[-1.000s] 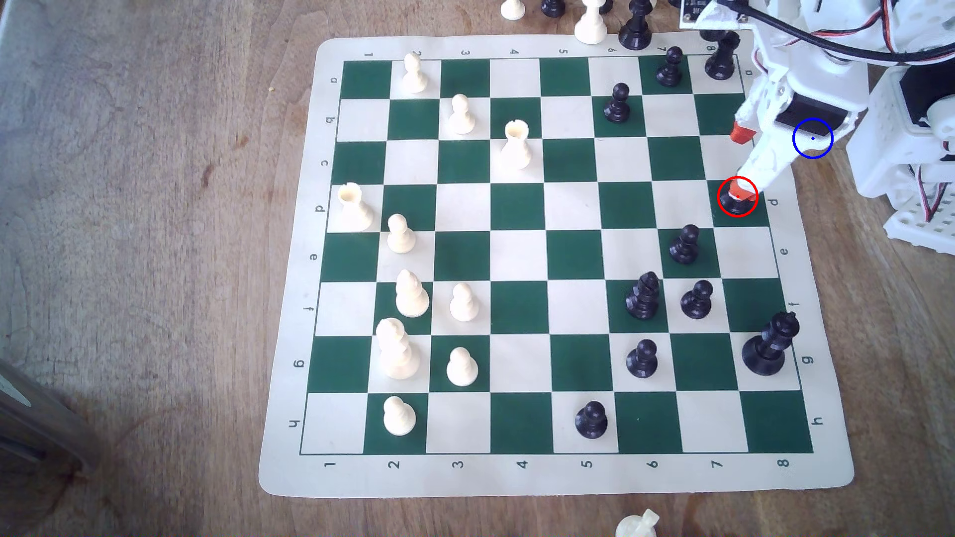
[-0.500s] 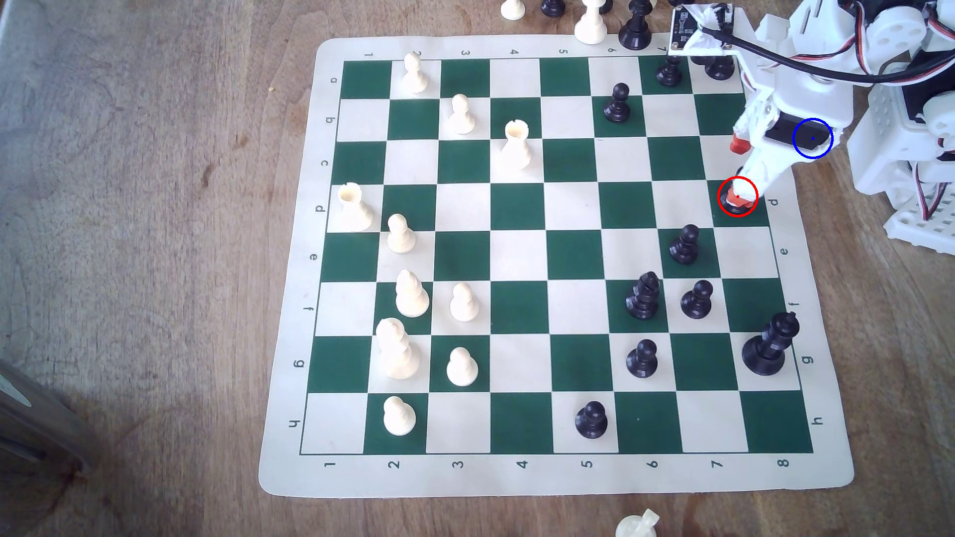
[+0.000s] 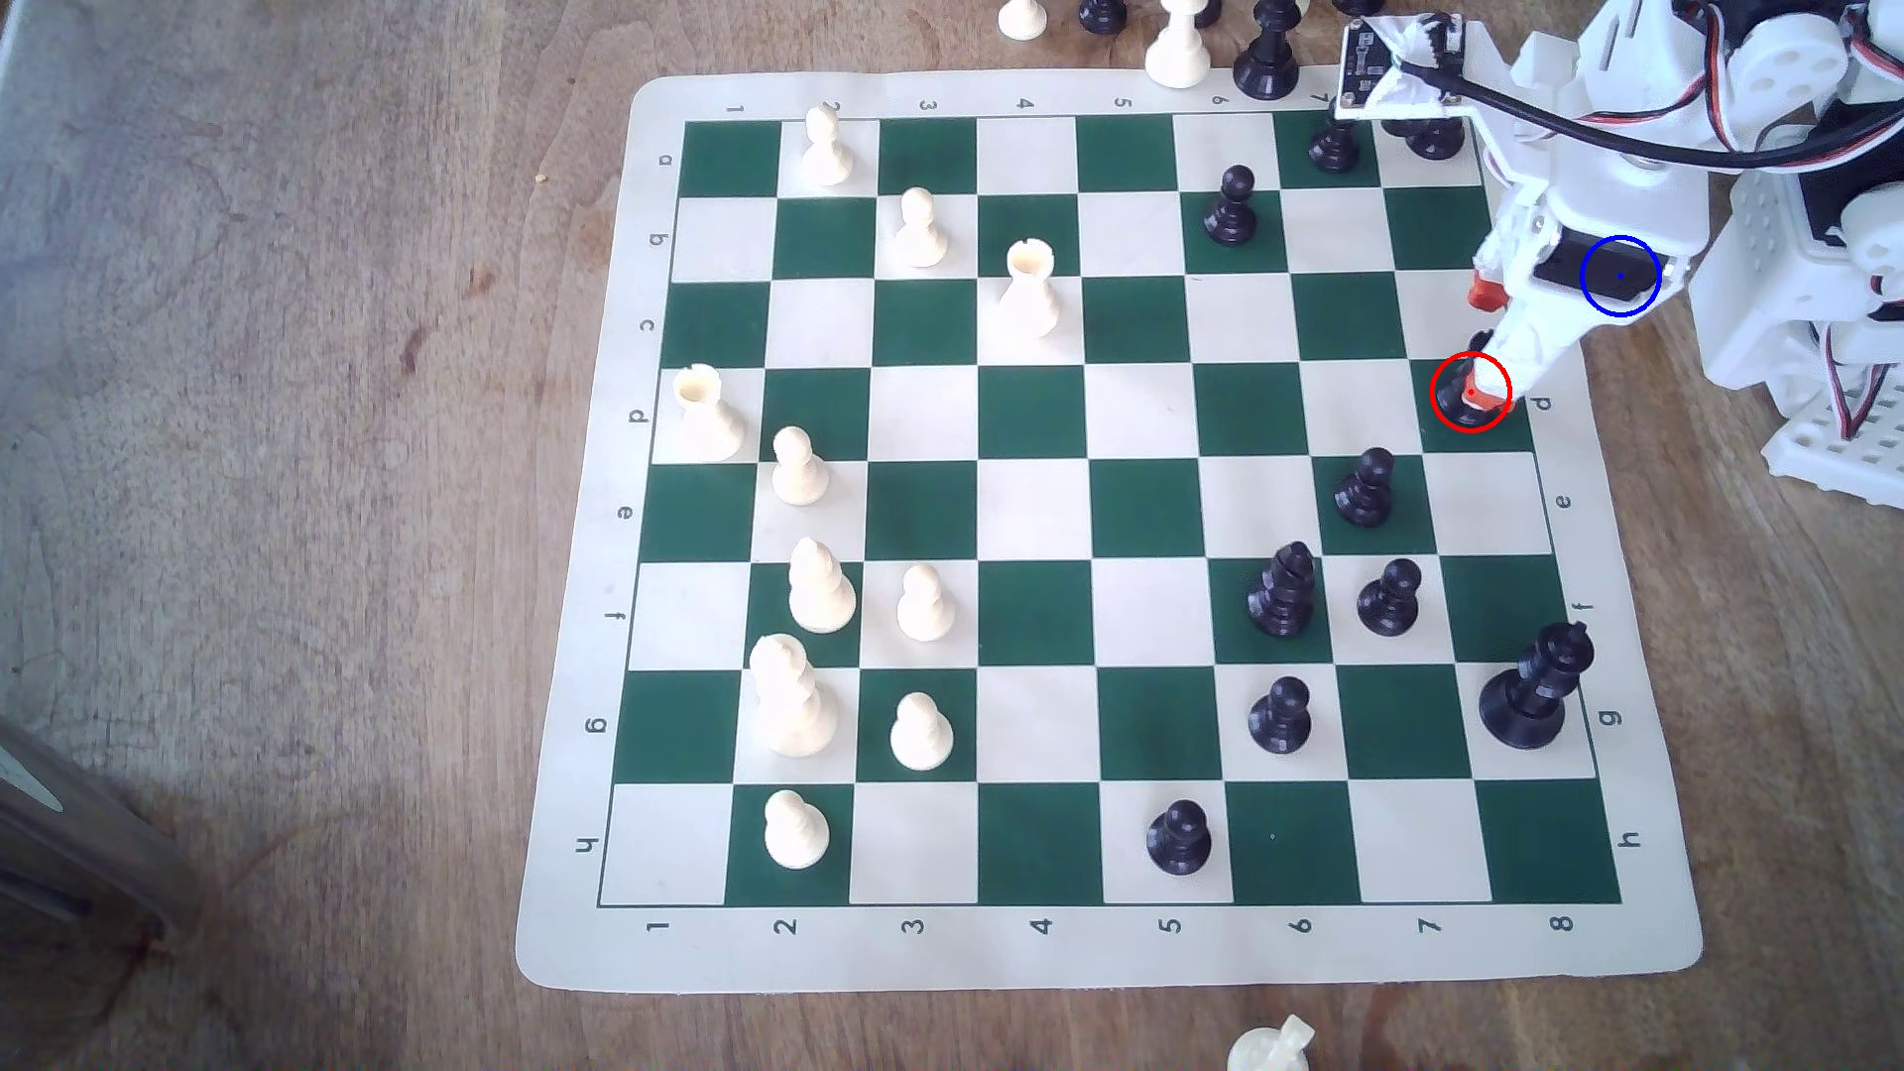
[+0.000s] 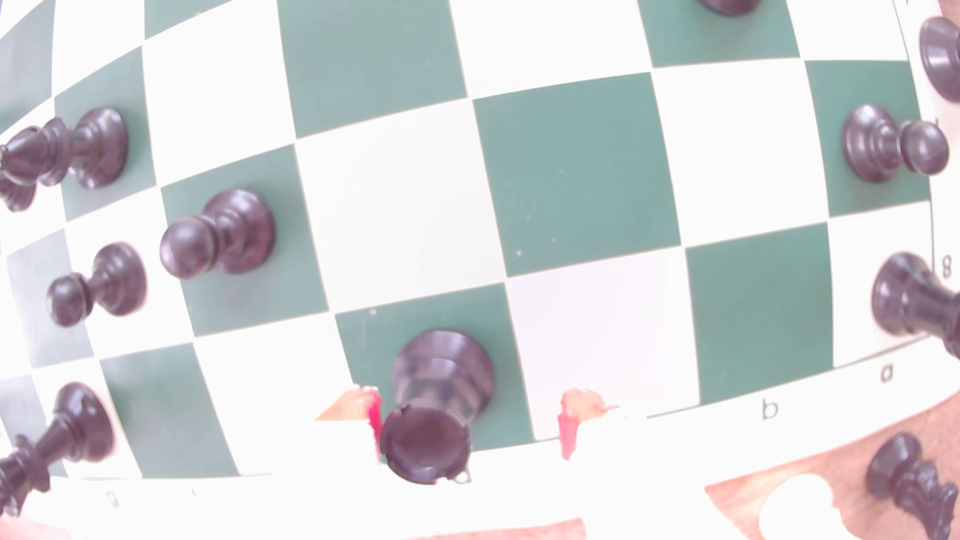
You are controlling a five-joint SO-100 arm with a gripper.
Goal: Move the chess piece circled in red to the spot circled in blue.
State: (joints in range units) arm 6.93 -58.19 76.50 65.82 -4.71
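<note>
The black rook (image 3: 1458, 396), ringed in red, stands upright on a green square at the board's edge on the exterior view's right. My white gripper (image 3: 1482, 345) reaches down over it, open. One orange fingertip (image 3: 1481, 398) rests by the rook and the other (image 3: 1484, 294) hangs just off its other side. In the wrist view the rook (image 4: 436, 405) sits between the two fingertips of the gripper (image 4: 467, 420), close to one (image 4: 361, 407) and apart from the other (image 4: 574, 420). The blue ring is drawn over the gripper's body, which hides the spot's wood.
A black pawn (image 3: 1365, 489) stands one square diagonally from the rook. More black pieces (image 3: 1432, 134) sit under the wrist camera board (image 3: 1396, 62). The arm's white base (image 3: 1834, 412) stands off the mat (image 3: 577, 927) at the exterior view's right. Captured pieces (image 3: 1267, 57) line the far table edge.
The arm has come down and forward, bringing the wrist camera board over the far corner pieces. The two orange fingertips have drawn a little closer together, and the lower one has shifted right beside the rook.
</note>
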